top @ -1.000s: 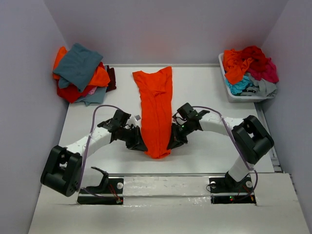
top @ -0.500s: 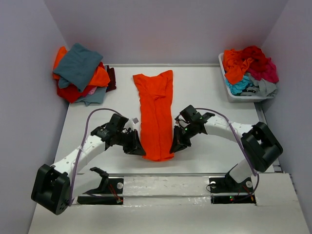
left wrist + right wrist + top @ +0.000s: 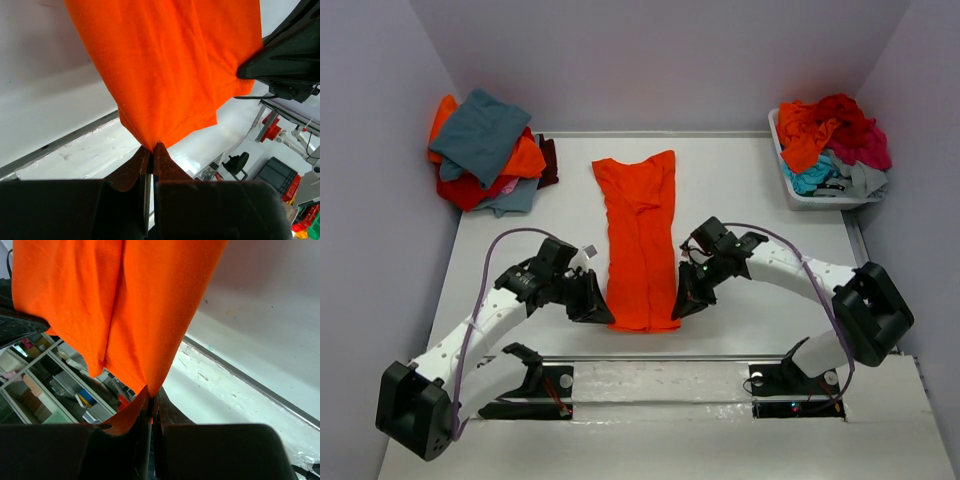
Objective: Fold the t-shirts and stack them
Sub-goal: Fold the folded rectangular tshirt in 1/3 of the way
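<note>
Orange shirt point(image 3: 640, 240) flat, folded narrow, well left of bin point(image 3: 820, 203). We pinch near hem corners with left gripper point(image 3: 603, 315) and right gripper point(image 3: 678, 310), jaws clamped on cloth, right nearer bin. Likely setup for hem-to-collar fold.

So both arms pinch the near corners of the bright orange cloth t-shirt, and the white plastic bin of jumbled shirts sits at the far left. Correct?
No: the top view shows the white plastic bin at the far right. The left tool and right tool do pinch the near corners of the bright orange cloth t-shirt.
</note>
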Motion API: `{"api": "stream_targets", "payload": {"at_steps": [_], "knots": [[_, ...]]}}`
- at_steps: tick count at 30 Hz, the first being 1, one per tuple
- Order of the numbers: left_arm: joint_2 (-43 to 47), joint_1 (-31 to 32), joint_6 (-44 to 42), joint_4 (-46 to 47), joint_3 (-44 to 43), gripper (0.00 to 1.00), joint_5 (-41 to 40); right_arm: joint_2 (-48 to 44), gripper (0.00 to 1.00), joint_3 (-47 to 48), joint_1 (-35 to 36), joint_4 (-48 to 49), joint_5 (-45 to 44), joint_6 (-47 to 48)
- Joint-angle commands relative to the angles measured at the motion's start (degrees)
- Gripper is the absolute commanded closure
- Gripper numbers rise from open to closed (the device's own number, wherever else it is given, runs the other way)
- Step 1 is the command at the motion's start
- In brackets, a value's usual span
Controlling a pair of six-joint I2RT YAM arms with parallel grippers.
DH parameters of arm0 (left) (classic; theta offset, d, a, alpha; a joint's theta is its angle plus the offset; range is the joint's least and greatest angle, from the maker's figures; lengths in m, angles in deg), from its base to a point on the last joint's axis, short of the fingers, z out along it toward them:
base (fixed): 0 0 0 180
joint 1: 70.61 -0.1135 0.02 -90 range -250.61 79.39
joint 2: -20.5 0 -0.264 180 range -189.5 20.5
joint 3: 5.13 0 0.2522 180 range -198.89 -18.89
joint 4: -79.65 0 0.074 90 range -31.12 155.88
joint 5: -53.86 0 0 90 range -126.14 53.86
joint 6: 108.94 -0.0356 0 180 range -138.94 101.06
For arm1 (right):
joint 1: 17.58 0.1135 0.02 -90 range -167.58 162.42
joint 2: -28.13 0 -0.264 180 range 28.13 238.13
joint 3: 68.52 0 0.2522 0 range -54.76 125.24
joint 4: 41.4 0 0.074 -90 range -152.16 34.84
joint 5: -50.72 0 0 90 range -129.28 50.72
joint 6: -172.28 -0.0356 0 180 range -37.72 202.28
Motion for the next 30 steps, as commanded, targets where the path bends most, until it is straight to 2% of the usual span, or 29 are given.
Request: {"api": "stream_targets", "payload": {"at_steps": [1,13,18,23,30], "knots": [[-2.1,0.4,0.4,-0.6,-5.8,0.94,-1.1,0.0,0.9,5.3,0.6,-3.4,-1.7,0.4],[-18.7,-0.1,-1.5,7.1,-20.9,0.94,-2.1,10.5,0.9,21.8,0.6,-4.8,-5.8,1.1],[-23.3,-2.6,-3.9,7.6,-24.3,0.94,-2.0,15.0,0.9,27.1,-3.2,-5.7,-5.6,1.8],[-27.3,-7.9,-6.2,7.6,-27.4,0.94,-1.6,18.0,0.91,31.5,-7.5,-7.2,-6.1,3.2],[-35.2,-9.6,-8.4,7.8,-34.6,0.94,-1.8,24.0,0.91,38.6,-10.3,-8.3,-5.9,4.2]]}}
